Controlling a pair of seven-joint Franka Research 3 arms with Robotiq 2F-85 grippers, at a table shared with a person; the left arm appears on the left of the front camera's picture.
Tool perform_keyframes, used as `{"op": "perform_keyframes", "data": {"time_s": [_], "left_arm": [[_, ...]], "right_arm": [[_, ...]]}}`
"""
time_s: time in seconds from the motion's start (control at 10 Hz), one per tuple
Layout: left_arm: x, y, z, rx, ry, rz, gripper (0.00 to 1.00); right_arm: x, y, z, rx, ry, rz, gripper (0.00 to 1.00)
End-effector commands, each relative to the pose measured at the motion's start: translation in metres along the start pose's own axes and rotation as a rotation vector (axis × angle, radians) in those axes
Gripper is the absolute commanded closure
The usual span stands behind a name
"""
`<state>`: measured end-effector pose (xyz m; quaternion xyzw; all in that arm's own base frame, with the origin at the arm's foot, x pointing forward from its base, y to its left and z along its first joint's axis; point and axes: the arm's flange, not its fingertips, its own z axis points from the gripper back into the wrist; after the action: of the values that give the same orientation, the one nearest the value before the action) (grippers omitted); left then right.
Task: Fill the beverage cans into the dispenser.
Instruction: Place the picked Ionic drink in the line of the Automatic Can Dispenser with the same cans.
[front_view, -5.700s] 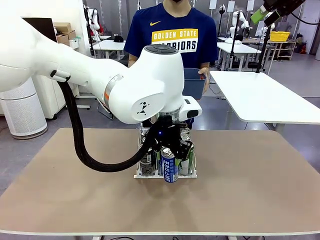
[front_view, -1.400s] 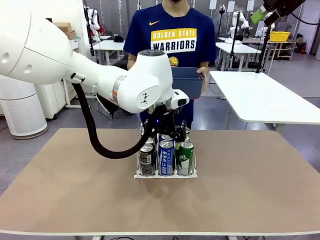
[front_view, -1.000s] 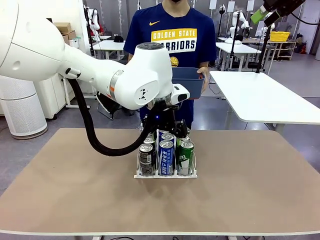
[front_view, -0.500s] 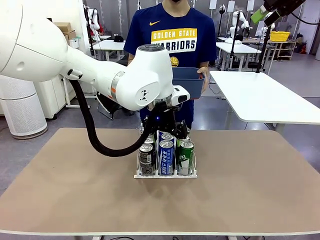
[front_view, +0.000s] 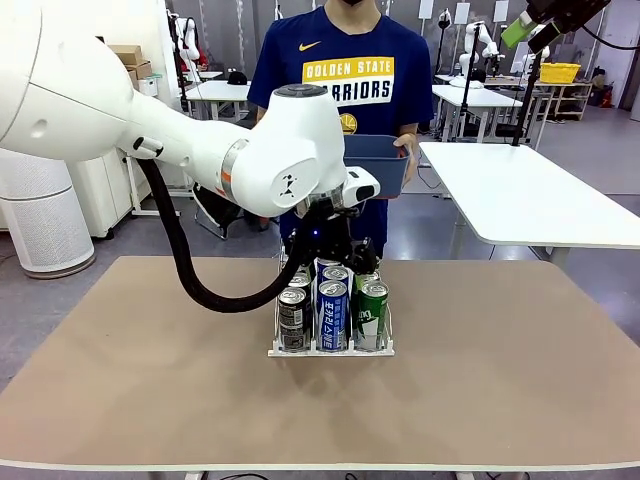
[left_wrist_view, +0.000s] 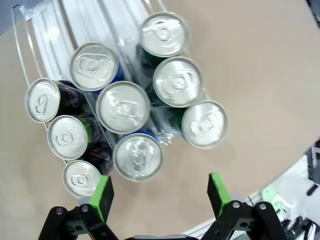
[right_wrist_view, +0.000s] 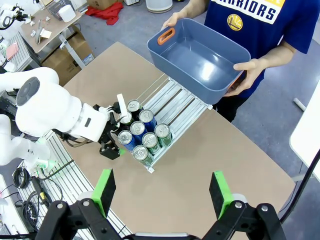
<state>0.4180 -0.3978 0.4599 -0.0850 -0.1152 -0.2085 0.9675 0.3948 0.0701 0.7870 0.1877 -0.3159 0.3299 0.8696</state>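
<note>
1. Left gripper (left_wrist_view: 157, 192) hangs spread and empty over the near end of the rack (left_wrist_view: 37, 30).
2. Right gripper (right_wrist_view: 162, 192) is spread and empty, high above the table (right_wrist_view: 225, 155).
3. Nine cans (left_wrist_view: 123, 107) stand upright in the rack's three lanes.
4. A person holds a blue bin (right_wrist_view: 200, 60) beyond the rack's far end.

The dispenser (front_view: 330, 345) stands at the centre of the table (front_view: 500, 380) in the front view. The beverage cans (left_wrist_view: 125, 107) stand upright in its three lanes, three to a lane, bunched at its near end. Behind the table, a person holds a bin (front_view: 378, 162) above the dispenser's far end.
</note>
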Motion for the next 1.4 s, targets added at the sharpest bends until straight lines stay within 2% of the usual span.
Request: {"op": "perform_keyframes", "data": {"time_s": [0.0, 0.2, 0.4, 0.6, 0.9, 1.1, 1.3], "left_arm": [[-0.014, 0.017, 0.036, -0.138, 0.002, -0.067, 0.0], [-0.027, 0.039, 0.076, -0.166, 0.023, -0.126, 0.0], [-0.04, 0.055, 0.108, -0.112, 0.017, -0.138, 0.0], [-0.055, 0.08, 0.148, -0.111, 0.023, -0.163, 0.0], [-0.074, 0.098, 0.203, -0.029, -0.005, -0.123, 0.0], [-0.084, 0.096, 0.225, 0.013, -0.031, -0.094, 0.0], [-0.079, 0.097, 0.223, -0.024, -0.037, -0.116, 0.0]], "right_arm": [[-0.003, 0.002, 0.0, 0.007, 0.001, 0.001, 0.0], [-0.003, 0.002, 0.0, 0.007, 0.001, 0.001, 0.0], [-0.003, 0.002, 0.0, 0.007, 0.001, 0.001, 0.0], [-0.003, 0.002, 0.0, 0.007, 0.001, 0.001, 0.0], [-0.003, 0.002, 0.0, 0.007, 0.001, 0.001, 0.0], [-0.003, 0.002, 0.0, 0.007, 0.001, 0.001, 0.0], [-0.003, 0.002, 0.0, 0.007, 0.001, 0.001, 0.0]]}}
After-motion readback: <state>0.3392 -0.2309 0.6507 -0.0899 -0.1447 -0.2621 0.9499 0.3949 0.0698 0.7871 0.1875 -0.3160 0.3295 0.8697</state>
